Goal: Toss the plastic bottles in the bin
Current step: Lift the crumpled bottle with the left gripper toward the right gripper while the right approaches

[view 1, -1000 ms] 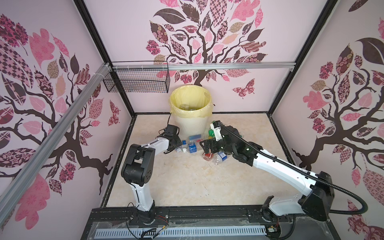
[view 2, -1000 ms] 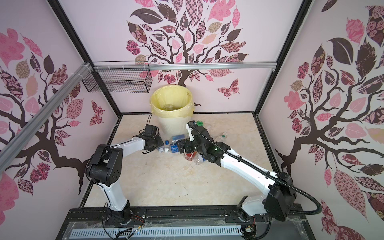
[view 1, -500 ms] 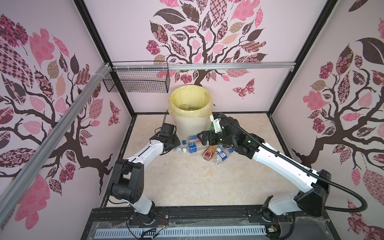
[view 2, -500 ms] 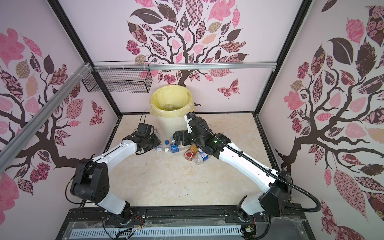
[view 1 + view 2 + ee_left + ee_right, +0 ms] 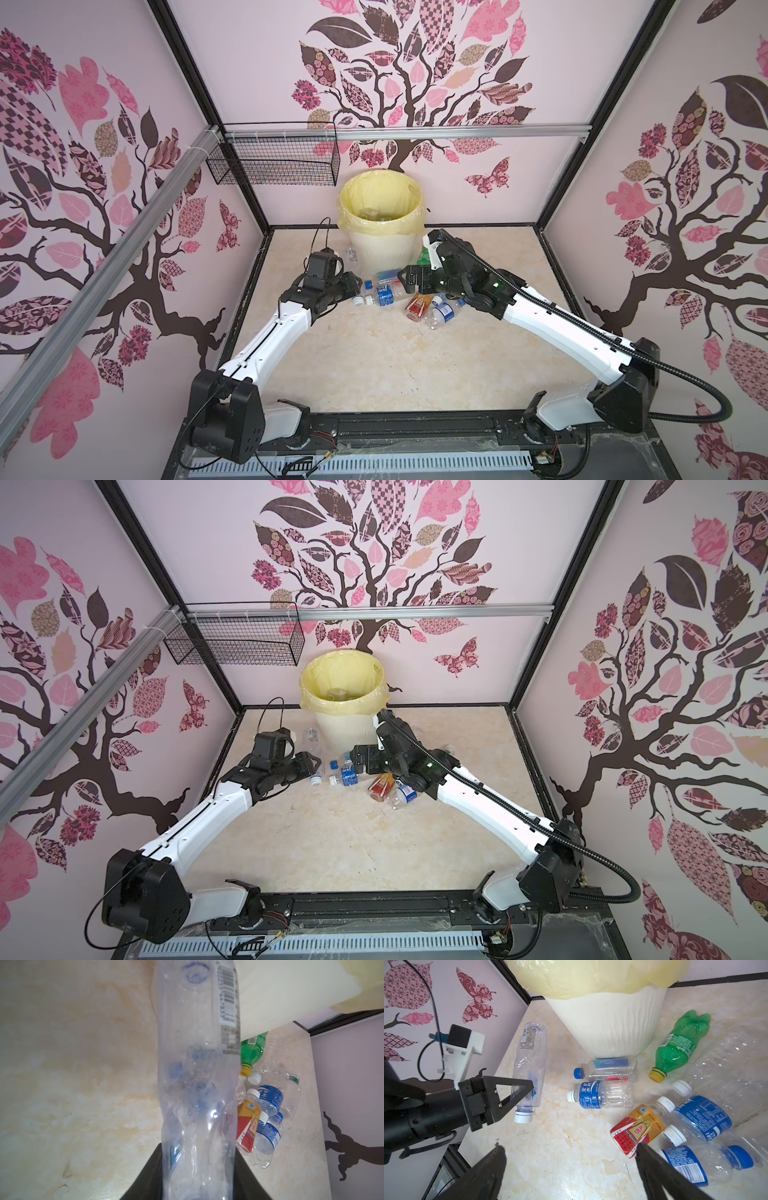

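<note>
While the left gripper (image 5: 529, 1093) clamps a clear bottle (image 5: 529, 1057) at the bin's (image 5: 384, 253) 8 o'clock, the right gripper (image 5: 569, 1153) hangs wide open by the pile (image 5: 417, 306) at 6. Bin's got something clear inside, too blurry to call.

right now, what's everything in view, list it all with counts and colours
bin: one, cream-white, pale yellow bag, by the back wall; some clear bottles inside, count unclear
wire basket: one, black, hung on the rail, back left
loose clear bottles: at least five, blue labels mostly, blue or white caps, floor before the bin
green bottle: one, yellow cap, lying by the bin's base
amber-red labelled bottle: one, white cap, among the clear ones
left gripper: one, black, shut on a clear bottle held up left of the bin
right gripper: one, black, open, empty, above the floor by the pile
</note>
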`<state>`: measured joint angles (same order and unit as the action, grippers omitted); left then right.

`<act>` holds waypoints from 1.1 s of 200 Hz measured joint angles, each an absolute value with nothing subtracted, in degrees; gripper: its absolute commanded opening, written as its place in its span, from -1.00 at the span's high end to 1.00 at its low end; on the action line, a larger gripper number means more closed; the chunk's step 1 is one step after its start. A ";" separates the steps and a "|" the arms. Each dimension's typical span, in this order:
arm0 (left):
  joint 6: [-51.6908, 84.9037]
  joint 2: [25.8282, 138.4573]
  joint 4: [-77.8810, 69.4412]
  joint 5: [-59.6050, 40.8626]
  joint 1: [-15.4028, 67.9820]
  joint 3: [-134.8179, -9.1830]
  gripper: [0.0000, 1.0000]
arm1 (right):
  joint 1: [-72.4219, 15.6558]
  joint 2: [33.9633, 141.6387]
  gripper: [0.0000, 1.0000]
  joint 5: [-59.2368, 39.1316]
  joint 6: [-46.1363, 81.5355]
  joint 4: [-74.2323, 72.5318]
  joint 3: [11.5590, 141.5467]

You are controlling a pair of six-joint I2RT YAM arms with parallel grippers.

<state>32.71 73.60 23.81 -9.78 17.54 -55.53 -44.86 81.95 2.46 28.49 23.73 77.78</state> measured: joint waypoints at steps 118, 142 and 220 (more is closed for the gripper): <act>31.11 59.59 29.56 -8.10 26.72 -54.83 0.15 | -40.84 85.27 -0.99 -9.47 32.71 19.33 82.74; 31.31 56.93 30.04 -8.25 26.76 -53.47 0.17 | -41.65 85.27 -0.95 -11.00 34.15 17.41 81.08; 33.61 54.76 30.37 -4.21 38.98 -50.89 0.18 | -42.41 85.49 -0.74 -15.31 36.23 14.26 79.94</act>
<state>33.61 54.76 30.37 -4.21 38.98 -50.89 -42.41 85.49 -15.31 36.23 14.26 79.94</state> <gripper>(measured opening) 0.411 0.887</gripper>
